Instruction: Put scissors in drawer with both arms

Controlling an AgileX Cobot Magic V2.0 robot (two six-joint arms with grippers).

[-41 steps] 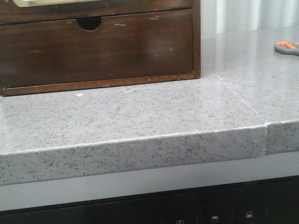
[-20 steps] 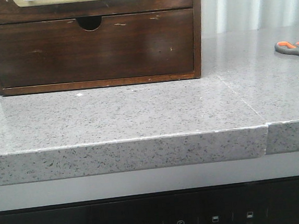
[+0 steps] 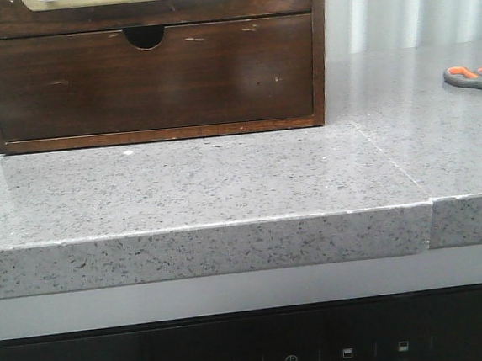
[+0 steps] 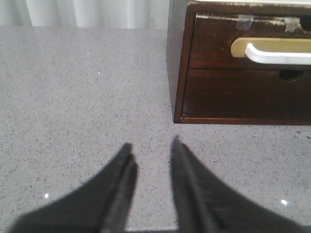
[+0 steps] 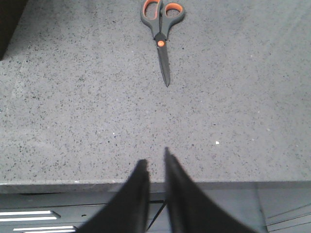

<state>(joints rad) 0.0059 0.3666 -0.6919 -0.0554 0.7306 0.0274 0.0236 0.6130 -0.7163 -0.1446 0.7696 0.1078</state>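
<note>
The scissors, with orange loops edged in dark grey, lie flat on the grey counter at the far right, partly cut off by the front view's edge. The right wrist view shows them whole, blades closed and pointing toward my right gripper. That gripper hovers over the counter's front edge, well short of the scissors, jaws a narrow gap apart and empty. The drawer, with its white handle on a cream-gold plate, is closed at the top of the wooden cabinet. My left gripper is open and empty, short of the cabinet's corner.
Below the handled drawer sits a plain dark drawer front with a half-round notch, closed. The speckled grey counter has a seam on the right and a front edge above a black appliance panel. Pale curtains hang behind.
</note>
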